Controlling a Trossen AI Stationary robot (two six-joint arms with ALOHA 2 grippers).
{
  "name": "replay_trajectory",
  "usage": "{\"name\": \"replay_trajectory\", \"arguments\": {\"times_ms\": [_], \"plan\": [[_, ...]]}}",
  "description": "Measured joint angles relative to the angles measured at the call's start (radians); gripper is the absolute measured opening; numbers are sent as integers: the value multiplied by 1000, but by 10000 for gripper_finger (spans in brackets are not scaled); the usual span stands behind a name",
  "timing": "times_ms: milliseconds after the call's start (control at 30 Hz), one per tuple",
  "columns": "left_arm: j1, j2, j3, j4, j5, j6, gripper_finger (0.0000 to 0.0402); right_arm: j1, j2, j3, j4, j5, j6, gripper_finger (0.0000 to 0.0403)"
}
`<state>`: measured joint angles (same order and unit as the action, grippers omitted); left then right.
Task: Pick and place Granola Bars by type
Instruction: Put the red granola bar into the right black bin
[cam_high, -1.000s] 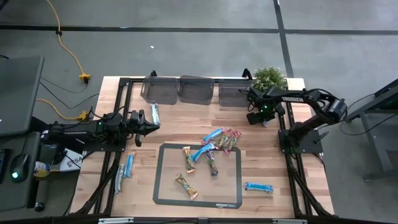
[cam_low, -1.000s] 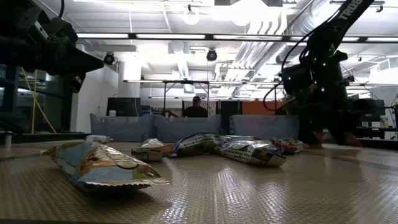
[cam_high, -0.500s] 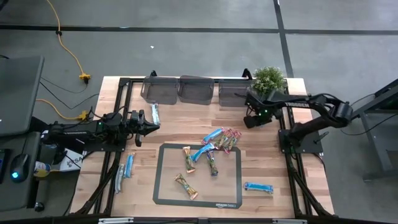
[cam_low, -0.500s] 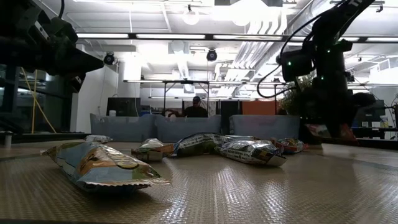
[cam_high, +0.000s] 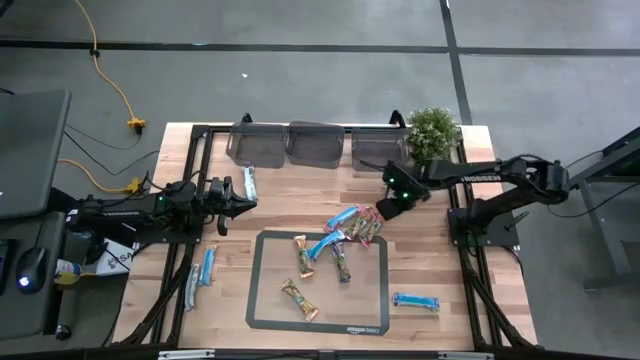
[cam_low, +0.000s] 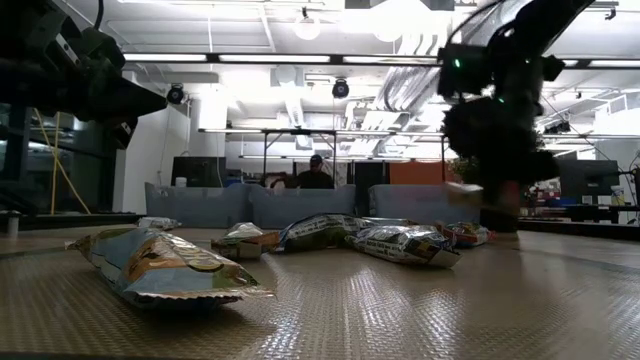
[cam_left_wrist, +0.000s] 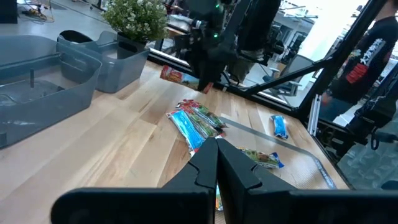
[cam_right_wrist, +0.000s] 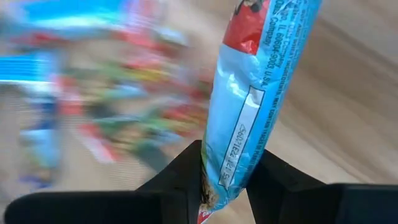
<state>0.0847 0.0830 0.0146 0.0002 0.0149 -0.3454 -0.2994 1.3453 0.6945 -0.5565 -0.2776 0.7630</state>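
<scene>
My right gripper (cam_high: 390, 203) hangs over the wood just far-right of a cluster of granola bars (cam_high: 357, 224), shut on a bar with a pale blue and red wrapper (cam_right_wrist: 255, 81). Several more bars lie flat on the dark mat (cam_high: 318, 300). One blue bar (cam_high: 414, 300) lies right of the mat, and others lie at the left (cam_high: 205, 268) and far left (cam_high: 250, 182). My left gripper (cam_high: 250, 205) waits shut and level at the table's left, holding nothing. My right gripper pinches one end of the bar (cam_right_wrist: 231, 146) between its two fingers (cam_right_wrist: 186, 171). The rest of the bar sticks out sideways from the fingertips, across the fingers. In the left wrist view the bar (cam_left_wrist: 179, 76) hangs clear of the table.
Three clear grey bins (cam_high: 257, 143) (cam_high: 317, 142) (cam_high: 372, 150) stand in a row along the far edge, with a potted plant (cam_high: 432, 128) at the far right corner. Bare wood lies between the bins and the mat. A person stands in the room beyond the table (cam_low: 314, 175).
My right gripper has swung from beside the plant toward the table's left and slightly toward the near edge, ending beside the cluster of bars. It has turned as it went and has kept the bar pinched.
</scene>
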Motion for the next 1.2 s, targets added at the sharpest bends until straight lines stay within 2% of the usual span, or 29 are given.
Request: {"name": "replay_trajectory", "arguments": {"times_ms": [100, 367, 467, 533, 667, 767, 867, 1000, 1100, 1200], "plan": [[0, 0, 0, 0, 0, 0, 0, 30, 0, 0, 188, -27, 7, 91], [0, 0, 0, 0, 0, 0, 0, 43, 0, 0, 683, 12, 22, 91], [0, 0, 0, 0, 0, 0, 0, 34, 0, 0, 818, 47, -5, 89], [0, 0, 0, 0, 0, 0, 0, 25, 0, 14, 849, 68, -56, 88], [0, 0, 0, 0, 0, 0, 0, 9, 0, 104, 808, 121, -238, 87], [0, 0, 0, 0, 0, 0, 0, -7, -1, 211, 674, 207, -394, 87], [0, 0, 0, 0, 0, 0, 0, -27, -1, 349, 459, 329, -551, 87], [0, 0, 0, 0, 0, 0, 0, -61, -1, 535, 171, 545, -735, 87], [0, 0, 0, 0, 0, 0, 0, -94, -1, 654, 23, 682, -850, 87], [0, 0, 0, 0, 0, 0, 0, -135, -1, 751, -68, 770, -964, 87]]}}
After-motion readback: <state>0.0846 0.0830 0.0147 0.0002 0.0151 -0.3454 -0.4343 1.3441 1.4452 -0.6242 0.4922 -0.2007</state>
